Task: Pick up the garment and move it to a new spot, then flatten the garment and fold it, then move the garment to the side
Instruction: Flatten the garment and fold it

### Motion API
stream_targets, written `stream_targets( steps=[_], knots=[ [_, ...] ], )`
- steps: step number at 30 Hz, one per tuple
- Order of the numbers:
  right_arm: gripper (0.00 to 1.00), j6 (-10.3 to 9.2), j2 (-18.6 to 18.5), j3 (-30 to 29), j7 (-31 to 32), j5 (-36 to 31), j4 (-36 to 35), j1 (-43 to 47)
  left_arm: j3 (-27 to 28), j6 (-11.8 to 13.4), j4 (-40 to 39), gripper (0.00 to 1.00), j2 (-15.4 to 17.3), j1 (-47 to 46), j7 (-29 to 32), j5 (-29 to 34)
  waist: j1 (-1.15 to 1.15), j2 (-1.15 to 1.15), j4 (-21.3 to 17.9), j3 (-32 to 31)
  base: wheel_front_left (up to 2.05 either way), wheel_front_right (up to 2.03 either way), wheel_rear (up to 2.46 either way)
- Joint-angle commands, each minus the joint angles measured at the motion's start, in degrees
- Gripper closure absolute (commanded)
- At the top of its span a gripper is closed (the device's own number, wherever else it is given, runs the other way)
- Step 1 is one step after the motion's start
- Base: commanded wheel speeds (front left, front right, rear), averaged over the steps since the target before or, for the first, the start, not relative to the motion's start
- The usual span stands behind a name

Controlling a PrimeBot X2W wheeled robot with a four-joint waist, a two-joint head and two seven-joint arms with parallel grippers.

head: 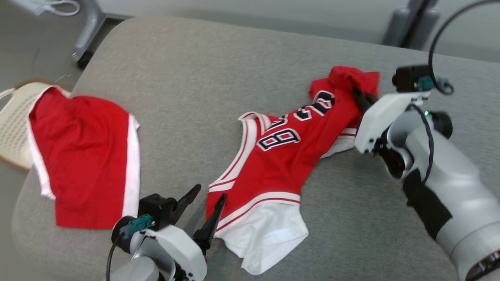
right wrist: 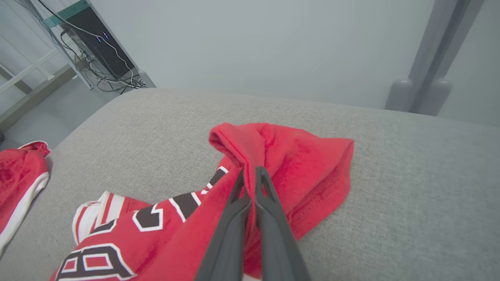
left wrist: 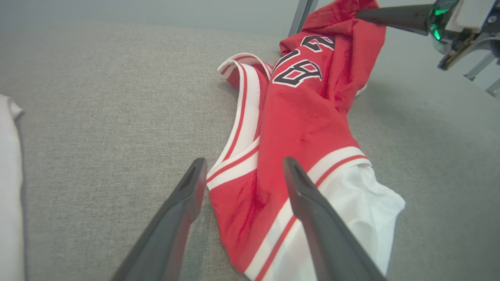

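Right gripper (right wrist: 250, 173) pinches garment (head: 273, 168); left gripper (head: 211, 192) wide.
Keep left open, then open right to let the cloth go.

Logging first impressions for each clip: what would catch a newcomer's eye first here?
A red basketball jersey with white trim lies stretched across the grey cushion, its far end bunched and clamped in the right arm's fingers. The left arm's fingers stand open at its near white hem, and red shorts lie off to the left.
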Motion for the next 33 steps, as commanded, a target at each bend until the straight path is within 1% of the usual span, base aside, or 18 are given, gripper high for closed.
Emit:
stream_targets(
  steps=[1,3,7,8,10,13,17,20,21,22,23,25,27,29,33],
  knots=[
    [1.0,0.02,0.1,-0.9,-3.0,2.0,-2.4,3.9,0.2,1.0,-1.0,0.0,1.3,1.3,0.5,-0.1,0.0,0.0,-5.0,-3.3,0.0,0.0,0.0],
    [1.0,0.02,-0.1,-1.7,-5.3,3.6,-4.7,7.3,0.4,1.7,-2.1,0.0,2.4,1.7,1.0,-0.3,0.0,0.0,-7.0,-4.1,0.0,0.0,0.0],
    [1.0,0.02,-0.5,-2.9,-8.0,6.8,-10.1,14.4,0.7,3.0,-4.2,0.0,4.4,3.2,1.8,-0.5,0.0,0.0,-10.8,-5.6,0.0,0.0,0.0],
    [1.0,0.02,-0.5,-2.9,-8.0,6.8,-10.1,14.4,0.7,3.0,-4.2,0.0,4.4,3.2,1.8,-0.5,0.0,0.0,-10.8,-5.6,0.0,0.0,0.0],
    [1.0,0.02,-1.0,-3.5,-8.4,8.6,-13.1,17.9,0.8,3.8,-5.1,0.0,5.3,3.5,2.4,-0.7,0.0,0.0,-12.6,-6.1,0.0,0.0,0.0],
    [1.0,0.02,-2.7,-4.3,-9.1,9.8,-16.8,22.7,1.1,4.8,-6.8,0.0,6.6,4.1,2.9,-0.6,0.0,0.0,-15.0,-6.5,0.0,0.0,0.0],
    [1.0,0.02,-3.7,-6.1,-9.1,10.8,-21.5,28.5,1.4,5.8,-8.6,0.0,8.0,4.7,3.3,-0.9,0.0,0.0,-17.9,-6.6,0.0,0.0,0.0],
    [1.0,0.02,-4.5,-7.7,-8.1,10.5,-24.0,32.3,1.5,6.4,-9.6,0.0,8.5,5.4,3.6,-1.1,0.0,0.0,-19.8,-6.6,0.0,0.0,0.0],
    [0.88,0.02,-4.7,-8.3,-7.7,9.9,-24.6,33.3,1.5,6.6,-9.8,0.0,8.7,5.6,3.6,-1.2,0.0,0.0,-20.4,-6.5,0.0,0.0,0.0],
    [0.34,0.02,-5.1,-8.9,-7.4,9.0,-24.8,34.3,1.6,6.7,-10.0,0.0,8.9,5.6,3.7,-1.2,0.0,0.0,-20.8,-6.5,0.0,0.0,0.0],
    [0.0,0.02,-5.4,-9.7,-7.4,7.8,-24.6,35.0,1.6,6.8,-10.1,0.0,9.0,5.5,3.8,-1.2,0.0,0.0,-21.3,-6.4,0.0,0.0,0.0],
    [0.0,0.02,-6.1,-12.1,-8.1,5.1,-23.9,36.4,1.5,7.0,-10.4,0.0,9.2,5.2,4.0,-1.1,0.0,0.0,-21.9,-6.2,0.0,0.0,0.0],
    [0.0,0.03,-5.7,-15.5,-9.1,2.9,-23.3,37.7,1.5,7.2,-10.7,0.0,9.4,5.1,4.1,-1.0,0.0,0.0,-22.3,-6.1,0.0,0.0,0.0],
    [0.0,0.03,-6.3,-19.3,-10.1,0.1,-22.5,38.8,1.5,7.2,-10.9,0.0,9.5,5.1,4.2,-1.0,0.0,0.0,-22.4,-6.0,0.0,0.0,0.0],
    [0.0,0.03,-5.7,-26.0,-11.1,-5.5,-23.9,41.1,1.3,7.1,-11.1,0.0,9.4,5.1,4.2,-1.1,0.0,0.0,-22.2,-6.0,0.0,0.0,0.0]
  ],
)
